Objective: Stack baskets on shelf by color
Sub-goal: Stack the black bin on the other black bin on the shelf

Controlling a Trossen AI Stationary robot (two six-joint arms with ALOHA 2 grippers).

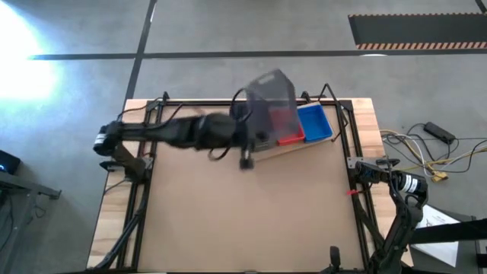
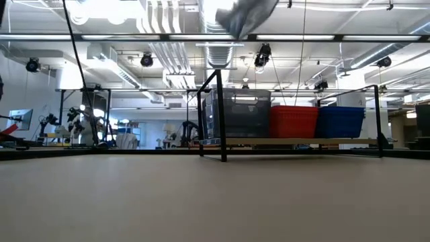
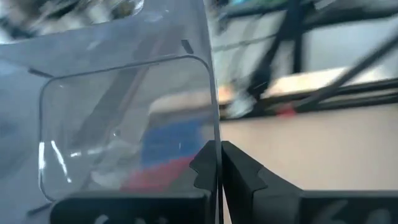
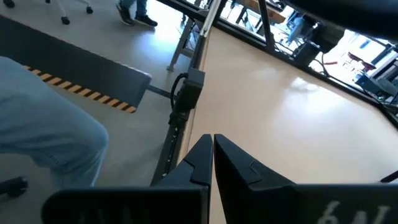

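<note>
L arm reaches from the bench (image 1: 251,221) left edge toward the shelf (image 2: 295,142) at the far side. L gripper (image 3: 219,163): jaws closed on the wall of a dark grey basket (image 1: 272,99), held up in the air and tilted, above the shelf's left end. In the low view this basket shows at the top edge, well clear of the shelf. In the L wrist view its wall sits pinched between the two fingers (image 3: 245,169).

On the shelf, L to R, low view: grey baskets (image 2: 238,113), red baskets (image 2: 293,121), blue baskets (image 2: 341,122), side by side, neighbours touching. No. of baskets per stack cannot be told.

R arm waits at the bench right edge. R gripper (image 4: 212,153): jaws closed, nothing between them, over the bench edge. A person's leg in light blue trousers (image 4: 43,134) shows on the floor beside the bench in the R wrist view.
</note>
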